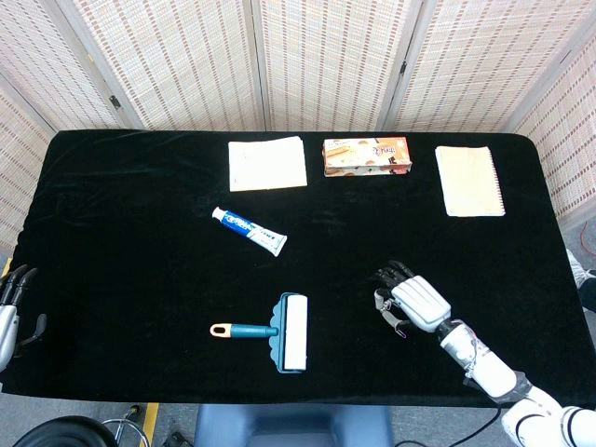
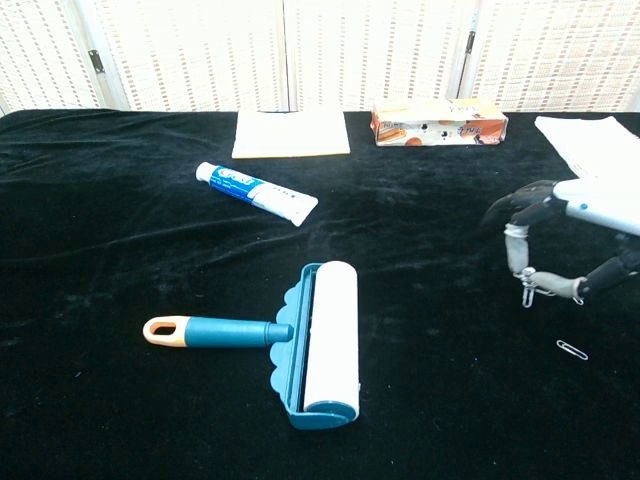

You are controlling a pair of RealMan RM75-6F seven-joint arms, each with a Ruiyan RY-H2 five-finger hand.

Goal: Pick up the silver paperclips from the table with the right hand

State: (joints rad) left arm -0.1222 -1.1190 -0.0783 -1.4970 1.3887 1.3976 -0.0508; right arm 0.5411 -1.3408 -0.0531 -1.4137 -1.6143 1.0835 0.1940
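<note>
Table (image 1: 140, 233), draped in black cloth, carries a teal lint roller (image 2: 300, 340), a snack box (image 1: 367, 155) and a toothpaste tube (image 2: 256, 191), their printing too small to read. Right hand (image 2: 560, 240), partly cut off in the chest view, hangs palm-down pinching several silver paperclips (image 2: 526, 291) clear of the cloth; another paperclip (image 2: 572, 349) lies near it. Left hand (image 1: 11, 307) barely shows, fingers spread.

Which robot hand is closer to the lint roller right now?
Right. The right robot hand is just past the lint roller on its roller side; the left robot hand sits at the table's far left edge.
</note>
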